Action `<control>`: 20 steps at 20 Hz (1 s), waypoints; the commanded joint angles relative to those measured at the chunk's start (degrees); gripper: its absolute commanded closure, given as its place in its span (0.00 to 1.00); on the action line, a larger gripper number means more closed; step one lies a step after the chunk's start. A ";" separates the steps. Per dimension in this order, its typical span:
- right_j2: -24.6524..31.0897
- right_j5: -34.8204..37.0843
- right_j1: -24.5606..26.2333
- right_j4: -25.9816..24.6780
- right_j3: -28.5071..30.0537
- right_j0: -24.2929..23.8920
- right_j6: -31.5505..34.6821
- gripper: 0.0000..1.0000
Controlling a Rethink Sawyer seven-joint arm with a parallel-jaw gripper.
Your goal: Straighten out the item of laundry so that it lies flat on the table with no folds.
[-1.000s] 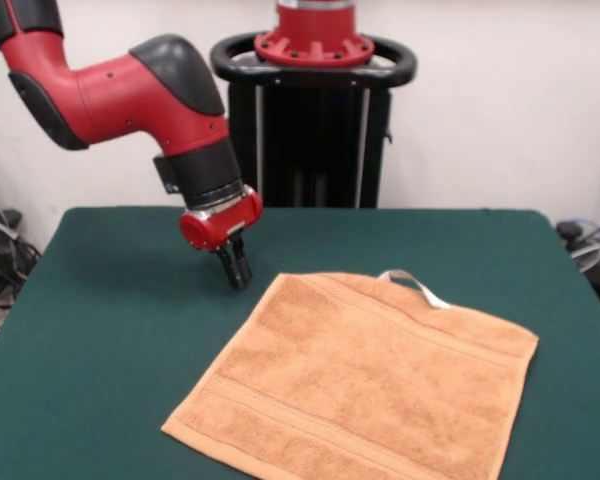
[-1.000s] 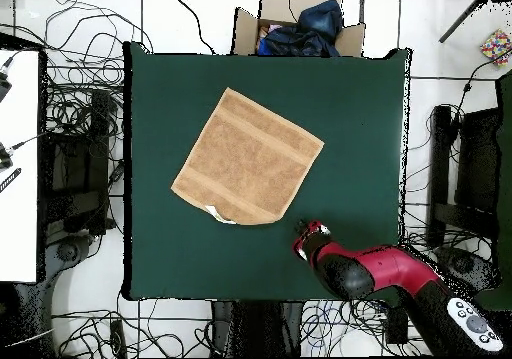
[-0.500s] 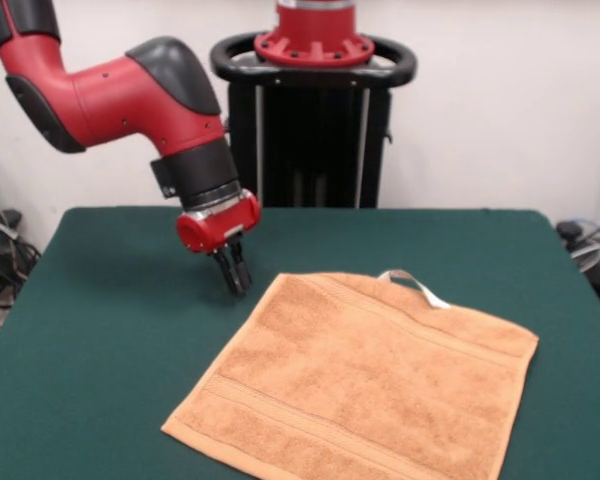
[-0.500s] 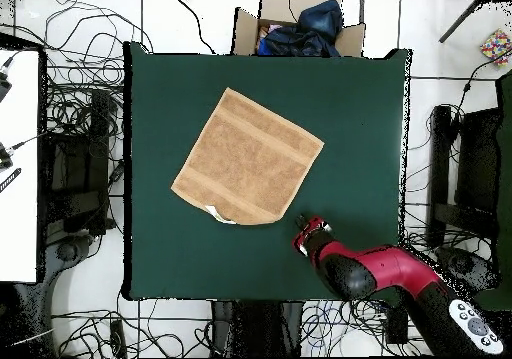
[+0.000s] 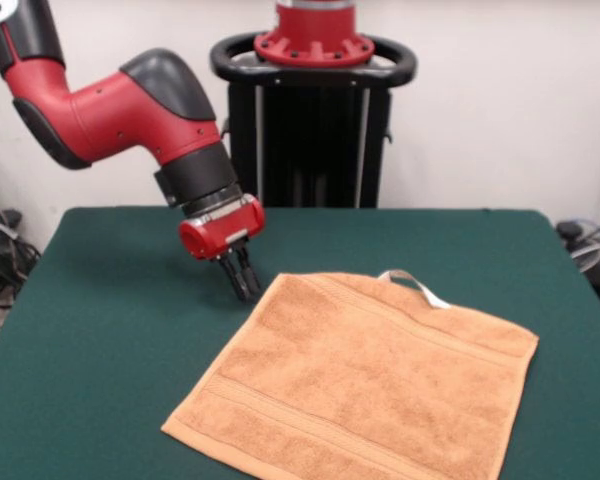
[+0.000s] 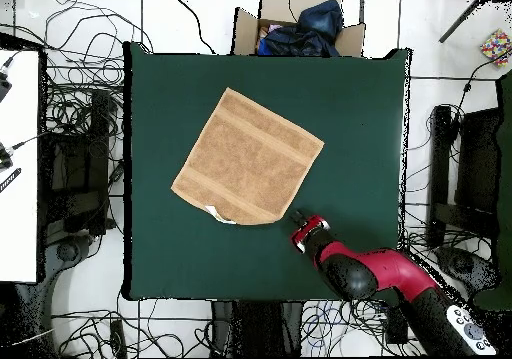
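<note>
The small, roughly square orange-tan terry towel (image 5: pixel 360 385) (image 6: pixel 248 156) lies spread out on the wide dark green felt-topped table (image 5: pixel 110 350) (image 6: pixel 360 115), turned so its corners point diamond-wise rather than lining up with the table's edges. Its woven border bands run straight across the cloth, and the surface looks flat, with no fold I can make out. A small white tag loop (image 5: pixel 414 285) (image 6: pixel 217 213) sticks out from the edge that faces the robot's side.

Just off the towel's corner nearest the pedestal, the dark pincer (image 5: pixel 242 281) (image 6: pixel 297 218) of the red and black arm (image 5: pixel 130 105) (image 6: pixel 375 273) points down at the green felt, close beside the cloth but not on it. Its two fingers stand slightly spread, with a narrow gap between the tips and nothing held between them. Whether the tips touch the table I cannot tell.

Behind it stands the black pedestal (image 5: pixel 315 130) with its red collar.
</note>
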 commanded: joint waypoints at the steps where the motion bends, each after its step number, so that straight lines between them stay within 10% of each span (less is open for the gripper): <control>1: 1.80 9.87 4.18 0.95 -9.12 3.48 -11.49 1.00; 11: -3.37 13.53 0.60 1.42 -11.99 11.11 -4.31 1.00; 20: -0.28 14.10 6.29 3.56 -12.90 7.05 -10.83 1.00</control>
